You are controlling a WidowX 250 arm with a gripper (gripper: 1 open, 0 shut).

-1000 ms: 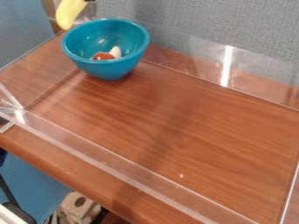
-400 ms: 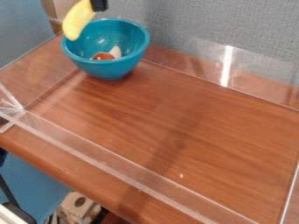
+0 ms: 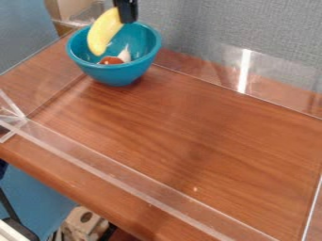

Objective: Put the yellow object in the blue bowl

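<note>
The pincer (image 3: pixel 124 13) is clamped on the upper end of the yellow object (image 3: pixel 104 35), a small banana-shaped toy that hangs tilted from it, lower tip down over the blue bowl (image 3: pixel 116 54). The toy sits above the bowl's left half, its low end close to the inner wall near the left rim; whether it touches the bowl cannot be told from this one view. Only the tip of the pincer shows at the top edge of the picture.

Inside the bowl, near its middle, lies a small red-and-white item (image 3: pixel 113 60).

The main risk is position: the toy hangs nearer the bowl's left rim than its centre. If it is let go here, its curved body may strike the rim, tip outward and slide onto the table (image 3: pixel 189 122) beside the bowl. A drop from some height may also bounce it off the glossy wall or off the red-and-white item. If the pincer lowers further while off-centre, the toy could push on the rim and shove or tip the bowl.
</note>
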